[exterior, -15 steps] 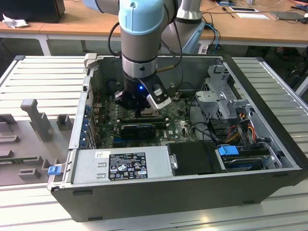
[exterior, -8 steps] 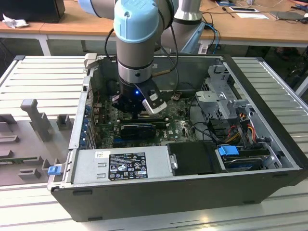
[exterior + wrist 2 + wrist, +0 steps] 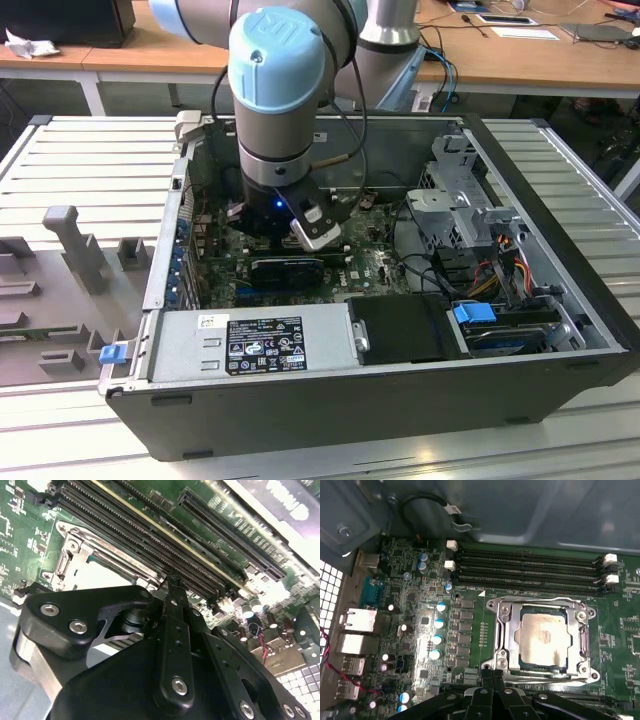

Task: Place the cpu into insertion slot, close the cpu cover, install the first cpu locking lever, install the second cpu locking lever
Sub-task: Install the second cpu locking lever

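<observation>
With the arm reaching down into the open black computer case [image 3: 560, 290], the black two-finger gripper [image 3: 492, 676] hangs low over the green circuit board [image 3: 420, 570], its fingers [image 3: 172, 630] pressed together with nothing between them, tips just beside the near edge of the socket. In the first wrist view the cpu [image 3: 543, 636], a small flat square chip with a pale beige-silver metal face, already lies in the insertion slot [image 3: 501, 652], the square silvery-rimmed socket, and the cpu cover [image 3: 580, 630], a thin silvery metal frame plate with a big central window, looks laid down flat around the chip. So placing looks done and cover looks closed; the step in hand is probably a locking lever, though I can't pick out either lever wire for sure. The long black memory slots [image 3: 530, 570] run just beyond the socket's far side; in the exterior view a grey power supply box [image 3: 250, 345] sits at the case's near edge. To do it well: keep the closed tips on the lever only, push down and sideways under its hook, stay off the chip face and off the memory slots, and go slowly since the cover must stay seated flat
</observation>
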You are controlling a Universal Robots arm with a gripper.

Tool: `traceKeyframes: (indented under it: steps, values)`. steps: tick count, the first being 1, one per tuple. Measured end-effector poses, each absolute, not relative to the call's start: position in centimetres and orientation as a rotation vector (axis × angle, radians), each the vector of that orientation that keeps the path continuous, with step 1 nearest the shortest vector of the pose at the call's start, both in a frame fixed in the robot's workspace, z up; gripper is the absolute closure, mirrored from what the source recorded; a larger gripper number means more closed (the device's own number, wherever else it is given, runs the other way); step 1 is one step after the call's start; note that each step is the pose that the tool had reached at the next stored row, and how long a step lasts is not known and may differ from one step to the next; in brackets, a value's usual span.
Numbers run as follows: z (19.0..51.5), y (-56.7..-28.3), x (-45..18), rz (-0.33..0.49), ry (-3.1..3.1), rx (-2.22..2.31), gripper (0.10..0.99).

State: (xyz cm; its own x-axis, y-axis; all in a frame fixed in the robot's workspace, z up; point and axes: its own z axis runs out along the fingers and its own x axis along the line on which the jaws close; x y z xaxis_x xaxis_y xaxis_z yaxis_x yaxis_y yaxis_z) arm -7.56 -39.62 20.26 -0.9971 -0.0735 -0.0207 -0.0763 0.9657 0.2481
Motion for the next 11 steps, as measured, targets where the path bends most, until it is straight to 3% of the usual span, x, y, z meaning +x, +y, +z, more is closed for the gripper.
traceKeyframes:
  steps: [7,11]
  values:
    - [19.6,-39.63,-7.76,0.472,3.09,-0.118,0.98]
    - [20.5,-39.66,-7.91,0.474,3.09,-0.118,0.98]
